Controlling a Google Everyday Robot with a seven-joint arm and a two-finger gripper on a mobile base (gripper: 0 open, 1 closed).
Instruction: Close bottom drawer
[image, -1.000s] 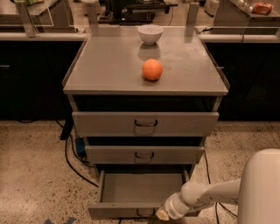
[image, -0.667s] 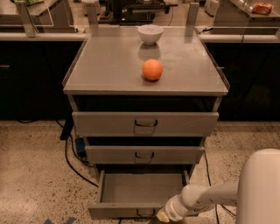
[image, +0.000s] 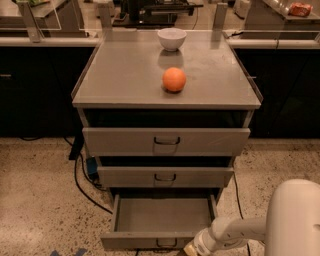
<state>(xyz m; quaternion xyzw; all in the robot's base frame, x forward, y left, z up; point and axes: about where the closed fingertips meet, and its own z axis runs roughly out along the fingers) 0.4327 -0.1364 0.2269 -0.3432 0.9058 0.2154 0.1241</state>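
Observation:
The bottom drawer (image: 150, 240) of the grey metal cabinet (image: 125, 75) is pulled out toward me, its shallow tray open and bare, its narrow front panel low in the view with a small dark loop handle (image: 166, 243). My gripper (image: 189, 250) is at the frame's bottom edge, at the right part of that front panel, on the end of my white arm (image: 235, 232) that reaches in from the lower right. The gripper is mostly cut off by the frame edge.
The middle drawer (image: 165, 176) and top drawer (image: 166, 141) stand slightly out. An orange (image: 174, 79) and a white bowl (image: 172, 38) sit on the cabinet top. Black cables (image: 85, 185) run over the speckled floor at the left. Dark counters stand behind.
My arm and gripper have moved down at the bottom drawer's front. The drawer looks about as far out as before.

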